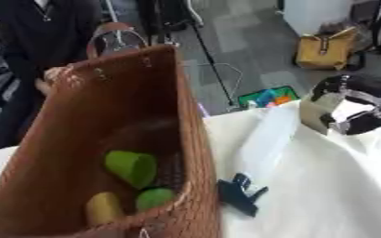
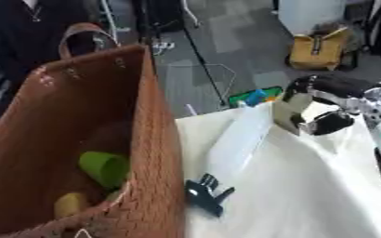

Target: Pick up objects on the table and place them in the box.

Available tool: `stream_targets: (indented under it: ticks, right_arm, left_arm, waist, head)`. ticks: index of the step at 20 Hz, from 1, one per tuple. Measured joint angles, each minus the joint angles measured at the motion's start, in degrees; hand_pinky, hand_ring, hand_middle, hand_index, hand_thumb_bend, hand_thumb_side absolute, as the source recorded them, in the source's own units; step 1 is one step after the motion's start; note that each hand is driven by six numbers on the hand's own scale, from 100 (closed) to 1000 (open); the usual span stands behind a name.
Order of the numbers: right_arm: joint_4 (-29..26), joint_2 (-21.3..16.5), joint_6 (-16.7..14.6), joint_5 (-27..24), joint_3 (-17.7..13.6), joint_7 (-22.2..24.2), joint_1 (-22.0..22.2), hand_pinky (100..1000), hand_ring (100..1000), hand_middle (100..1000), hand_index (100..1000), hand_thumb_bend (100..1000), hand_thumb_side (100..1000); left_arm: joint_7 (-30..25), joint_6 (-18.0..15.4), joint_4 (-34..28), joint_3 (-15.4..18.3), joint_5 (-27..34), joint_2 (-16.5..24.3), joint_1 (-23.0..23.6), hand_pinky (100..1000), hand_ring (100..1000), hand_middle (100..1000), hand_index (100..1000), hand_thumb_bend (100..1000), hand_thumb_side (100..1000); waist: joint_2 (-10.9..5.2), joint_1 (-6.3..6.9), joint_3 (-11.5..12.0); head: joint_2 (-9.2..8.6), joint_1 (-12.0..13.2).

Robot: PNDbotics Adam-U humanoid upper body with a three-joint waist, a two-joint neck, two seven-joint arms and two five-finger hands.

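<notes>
A brown woven basket (image 1: 104,116) with a loop handle fills the left side. Inside lie a green cup (image 1: 131,167) on its side, a green round thing (image 1: 154,198) and a yellow thing (image 1: 102,208). On the white table (image 1: 324,195) beside the basket lies the dark trigger head of a spray bottle. The bottle's pale long body (image 1: 267,137) lies beyond it. My right hand (image 2: 328,104) hovers over the table's far right, fingers and thumb curled round a beige flat object (image 2: 288,114). My left hand shows in no view.
A person's hand (image 1: 54,76) rests on the basket's far rim. Beyond the table edge on the floor are a yellow bag (image 1: 324,50), a colourful green item (image 1: 267,97) and a stand's thin legs (image 1: 218,69).
</notes>
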Motion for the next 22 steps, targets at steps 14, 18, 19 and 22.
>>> stream_targets:
  ticks: [14, 18, 19, 22]
  right_arm:
    - [0.54, 1.14, 1.63, -1.59, 0.24, -0.49, -0.33, 640, 352, 502, 497, 100, 100]
    - [0.56, 1.84, 2.10, -2.44, 0.53, -0.34, -0.66, 631, 337, 485, 474, 100, 100]
    - [0.56, 2.03, 2.19, -2.70, 0.53, -0.34, -0.72, 631, 337, 485, 474, 100, 100]
    - [0.56, 2.55, 2.63, -3.50, 0.59, -0.34, -1.03, 622, 329, 476, 460, 100, 100]
  left_arm:
    - [0.04, -0.06, 0.00, 0.00, 0.00, 0.00, 0.47, 656, 726, 822, 684, 100, 728]
    - [0.04, -0.06, 0.00, 0.00, 0.00, 0.00, 0.69, 656, 726, 823, 684, 100, 728]
    - [0.04, -0.06, 0.00, 0.00, 0.00, 0.00, 0.74, 656, 726, 823, 684, 100, 728]
    - [0.04, -0.06, 0.00, 0.00, 0.00, 0.00, 0.91, 656, 726, 823, 684, 100, 728]
  waist:
    - [-0.40, -0.02, -0.48]
    - [-0.60, -0.13, -0.82]
    - [-0.67, -0.23, -0.84]
    - [-0.99, -0.40, -0.84]
  head:
    - [0.00, 0.12]
    - [0.02, 0.29]
    - [0.03, 0.29]
    - [0.06, 0.37]
